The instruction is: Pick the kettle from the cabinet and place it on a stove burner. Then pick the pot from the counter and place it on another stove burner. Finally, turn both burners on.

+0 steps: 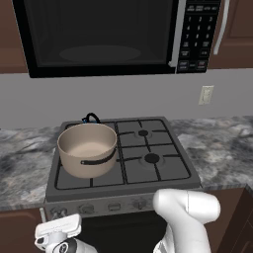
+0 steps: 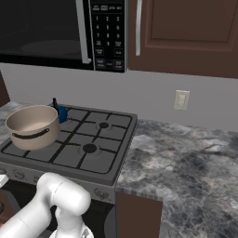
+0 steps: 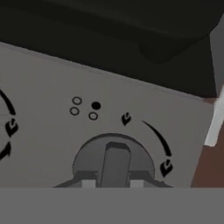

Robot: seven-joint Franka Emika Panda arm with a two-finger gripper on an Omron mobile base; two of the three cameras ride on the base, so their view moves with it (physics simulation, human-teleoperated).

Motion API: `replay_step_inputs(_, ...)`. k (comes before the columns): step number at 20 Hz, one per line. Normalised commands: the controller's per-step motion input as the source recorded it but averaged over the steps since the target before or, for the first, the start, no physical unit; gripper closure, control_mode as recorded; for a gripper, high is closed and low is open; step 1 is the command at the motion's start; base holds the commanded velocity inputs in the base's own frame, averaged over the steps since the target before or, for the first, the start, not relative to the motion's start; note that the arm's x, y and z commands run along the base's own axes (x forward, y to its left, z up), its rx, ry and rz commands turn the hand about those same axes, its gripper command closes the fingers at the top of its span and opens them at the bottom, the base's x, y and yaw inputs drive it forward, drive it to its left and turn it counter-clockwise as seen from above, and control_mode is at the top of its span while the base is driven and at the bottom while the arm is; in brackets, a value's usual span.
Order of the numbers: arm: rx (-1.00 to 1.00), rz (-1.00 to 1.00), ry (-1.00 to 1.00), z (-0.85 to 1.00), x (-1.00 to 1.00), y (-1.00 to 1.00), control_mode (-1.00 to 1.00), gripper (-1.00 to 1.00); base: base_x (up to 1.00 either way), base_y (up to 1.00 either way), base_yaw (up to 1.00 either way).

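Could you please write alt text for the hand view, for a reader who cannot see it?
Close-up of a grey stove knob on the grey control panel, with the gripper closed around its raised bar. Flame symbols and a curved arrow mark the knob's turn; four small circles, one filled, sit above it.

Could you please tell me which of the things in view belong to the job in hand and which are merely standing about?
Belong to the job:
- pot, on the front left burner
- kettle, behind the pot
- stove burners
- stove knob, at the gripper
- counter

Standing about:
- cabinet
- microwave
- wall socket
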Motion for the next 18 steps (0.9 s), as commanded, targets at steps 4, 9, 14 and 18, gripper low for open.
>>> replay_step_inputs(4, -0.25, 0.00, 0.07, 0.02, -0.01, 0.00, -1.00, 1.00, 0.00, 0.00, 0.00)
replay_step_inputs(9, -0.24, 0.00, 0.06, 0.01, -0.02, 0.00, -1.00, 1.00, 0.00, 0.00, 0.00)
replay_step_inputs(14, -0.25, 0.00, 0.05, 0.00, -0.05, 0.00, -1.00, 1.00, 0.00, 0.00, 0.00)
replay_step_inputs(18, -0.27, 0.00, 0.04, 0.00, -0.06, 0.00, -1.00, 1.00, 0.00, 0.00, 0.00)
